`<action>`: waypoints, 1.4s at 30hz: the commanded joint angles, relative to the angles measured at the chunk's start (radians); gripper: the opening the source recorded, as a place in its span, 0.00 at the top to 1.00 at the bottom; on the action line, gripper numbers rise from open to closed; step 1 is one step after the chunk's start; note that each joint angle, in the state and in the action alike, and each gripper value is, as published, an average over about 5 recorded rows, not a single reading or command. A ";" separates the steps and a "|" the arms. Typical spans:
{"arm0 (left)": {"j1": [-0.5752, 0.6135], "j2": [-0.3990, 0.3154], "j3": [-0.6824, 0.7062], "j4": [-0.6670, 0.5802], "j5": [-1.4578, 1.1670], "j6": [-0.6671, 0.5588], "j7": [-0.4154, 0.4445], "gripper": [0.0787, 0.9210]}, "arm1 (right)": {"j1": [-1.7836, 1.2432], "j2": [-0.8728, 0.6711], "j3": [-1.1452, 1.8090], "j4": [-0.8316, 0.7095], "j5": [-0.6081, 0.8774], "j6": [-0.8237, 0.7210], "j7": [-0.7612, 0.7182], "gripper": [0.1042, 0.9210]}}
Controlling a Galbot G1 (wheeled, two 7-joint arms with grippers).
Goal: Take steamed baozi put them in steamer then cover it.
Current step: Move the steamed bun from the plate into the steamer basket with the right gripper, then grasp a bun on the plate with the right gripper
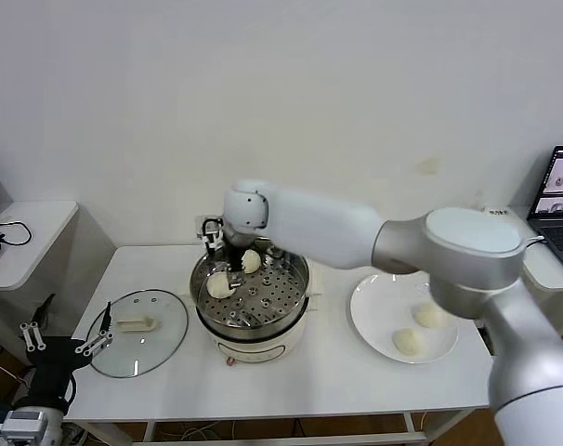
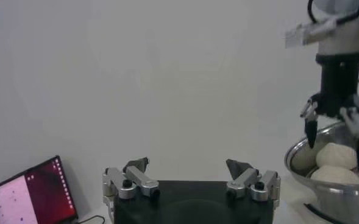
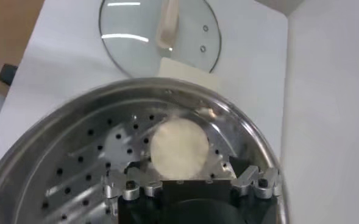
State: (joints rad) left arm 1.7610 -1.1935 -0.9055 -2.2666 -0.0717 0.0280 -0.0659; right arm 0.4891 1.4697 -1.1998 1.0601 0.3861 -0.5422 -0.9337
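right end effector hangs over the steamer, its fingers spread apart, straddling one steamed baozi that lies on the perforated tray without being gripped; the right wrist view shows this bun free between the open fingers. a second baozi sits just behind it on the tray, toward the far rim, the two almost touching. being round, the buns show no long axis and point no particular way.

nearest the robot, at the front left corner of the surface, the left end effector hovers high and off the edge, fingers wide apart and holding nothing. just beyond it the cover lies flat on the surface, left of the steamer and close to it; its bar handle faces up with its long axis running roughly left to right.

on the robot's right a white plate rests on the surface near the steamer, carrying two more buns: one nearer the front, the other behind it, partly hidden by the right arm.

farther off, a laptop stands open at the far right.
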 commanded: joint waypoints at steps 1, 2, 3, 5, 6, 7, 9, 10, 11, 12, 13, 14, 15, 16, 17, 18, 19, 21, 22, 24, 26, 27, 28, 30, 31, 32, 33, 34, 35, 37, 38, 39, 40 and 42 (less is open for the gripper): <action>0.000 0.002 0.000 -0.002 0.000 0.001 0.000 0.12 | 0.186 -0.275 -0.059 0.241 -0.039 0.090 -0.137 0.12; 0.000 0.003 0.001 -0.003 0.000 0.001 0.001 0.12 | 0.202 -0.319 -0.064 0.275 -0.039 0.098 -0.145 0.12; -0.001 0.004 0.002 -0.004 0.000 0.001 0.001 0.12 | 0.216 -0.364 -0.069 0.309 -0.039 0.106 -0.152 0.12; -0.001 0.006 0.005 -0.007 0.000 0.002 0.002 0.12 | 0.242 -0.459 -0.076 0.375 -0.042 0.121 -0.167 0.12; -0.001 0.006 0.007 -0.008 0.001 0.003 0.002 0.12 | 0.249 -0.502 -0.079 0.403 -0.046 0.128 -0.173 0.12; -0.001 0.007 0.009 -0.008 0.001 0.003 0.002 0.12 | 0.254 -0.542 -0.080 0.429 -0.053 0.135 -0.179 0.12; 0.001 0.006 0.012 -0.010 0.002 0.004 0.002 0.12 | 0.252 -0.619 -0.082 0.477 -0.075 0.150 -0.191 0.12; 0.003 0.006 0.014 -0.010 0.003 0.003 0.003 0.12 | 0.247 -0.656 -0.082 0.497 -0.091 0.159 -0.197 0.12; 0.006 0.004 0.016 -0.012 0.003 0.003 0.003 0.12 | 0.238 -0.696 -0.082 0.517 -0.112 0.169 -0.203 0.12; 0.009 0.003 0.018 -0.014 0.004 0.003 0.003 0.12 | 0.228 -0.735 -0.082 0.533 -0.135 0.179 -0.209 0.12; 0.012 0.001 0.020 -0.015 0.006 0.003 0.003 0.12 | 0.215 -0.774 -0.082 0.547 -0.160 0.190 -0.214 0.12; 0.015 -0.001 0.023 -0.017 0.007 0.003 0.003 0.12 | 0.200 -0.815 -0.081 0.558 -0.186 0.202 -0.219 0.12; 0.018 -0.003 0.025 -0.019 0.010 0.003 0.003 0.12 | 0.184 -0.852 -0.080 0.567 -0.210 0.212 -0.221 0.12; 0.020 -0.006 0.028 -0.020 0.012 0.003 0.003 0.12 | 0.169 -0.882 -0.078 0.573 -0.231 0.221 -0.223 0.12; 0.021 -0.008 0.031 -0.022 0.016 0.003 0.003 0.12 | 0.147 -0.914 -0.071 0.578 -0.253 0.230 -0.224 0.12; 0.023 -0.011 0.033 -0.023 0.019 0.003 0.003 0.12 | 0.125 -0.941 -0.062 0.582 -0.273 0.238 -0.224 0.12; 0.024 -0.013 0.036 -0.024 0.022 0.003 0.003 0.12 | 0.098 -0.962 -0.050 0.584 -0.291 0.244 -0.224 0.12; 0.028 -0.018 0.040 -0.024 0.028 0.003 0.003 0.12 | 0.025 -1.001 -0.008 0.587 -0.332 0.257 -0.220 0.12; 0.029 -0.021 0.042 -0.024 0.030 0.003 0.003 0.12 | -0.015 -1.014 0.017 0.587 -0.352 0.263 -0.218 0.12; 0.033 -0.026 0.044 -0.022 0.034 0.003 0.003 0.12 | -0.104 -1.038 0.078 0.585 -0.392 0.273 -0.214 0.12; 0.037 -0.030 0.046 -0.020 0.037 0.003 0.003 0.12 | -0.186 -1.055 0.142 0.579 -0.429 0.283 -0.210 0.12; 0.039 -0.033 0.046 -0.020 0.039 0.003 0.003 0.12 | -0.224 -1.061 0.172 0.576 -0.444 0.288 -0.208 0.12; 0.041 -0.035 0.047 -0.019 0.040 0.003 0.003 0.12 | -0.265 -1.067 0.205 0.571 -0.459 0.293 -0.206 0.12; 0.045 -0.038 0.047 -0.019 0.043 0.003 0.003 0.12 | -0.349 -1.074 0.267 0.562 -0.483 0.303 -0.203 0.12; 0.047 -0.040 0.047 -0.019 0.045 0.003 0.003 0.12 | -0.392 -1.075 0.295 0.557 -0.493 0.306 -0.201 0.12; 0.048 -0.041 0.047 -0.018 0.047 0.003 0.003 0.12 | -0.436 -1.074 0.325 0.551 -0.503 0.309 -0.200 0.12; 0.050 -0.042 0.048 -0.017 0.049 0.003 0.003 0.12 | -0.475 -1.072 0.349 0.544 -0.512 0.311 -0.197 0.12; 0.052 -0.042 0.048 -0.016 0.050 0.003 0.003 0.12 | -0.511 -1.068 0.371 0.537 -0.520 0.312 -0.194 0.12; 0.054 -0.043 0.049 -0.015 0.052 0.003 0.003 0.12 | -0.538 -1.064 0.387 0.530 -0.525 0.311 -0.191 0.12; 0.056 -0.044 0.051 -0.014 0.053 0.003 0.003 0.12 | -0.579 -1.052 0.409 0.513 -0.536 0.311 -0.185 0.12; 0.056 -0.045 0.051 -0.014 0.053 0.003 0.003 0.12 | -0.592 -1.044 0.415 0.505 -0.541 0.310 -0.183 0.12; 0.056 -0.046 0.052 -0.014 0.054 0.003 0.003 0.12 | -0.606 -1.035 0.423 0.494 -0.547 0.310 -0.180 0.12; 0.057 -0.047 0.052 -0.014 0.054 0.003 0.003 0.12 | -0.617 -1.026 0.429 0.486 -0.553 0.310 -0.178 0.12; 0.058 -0.048 0.051 -0.014 0.055 0.003 0.003 0.12 | -0.634 -1.007 0.442 0.468 -0.563 0.308 -0.172 0.12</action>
State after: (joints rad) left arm 1.8172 -1.2398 -0.8547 -2.2815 -0.0189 0.0309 -0.0629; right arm 0.0933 0.4866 -0.9041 1.5609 -0.0889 -0.2535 -1.1113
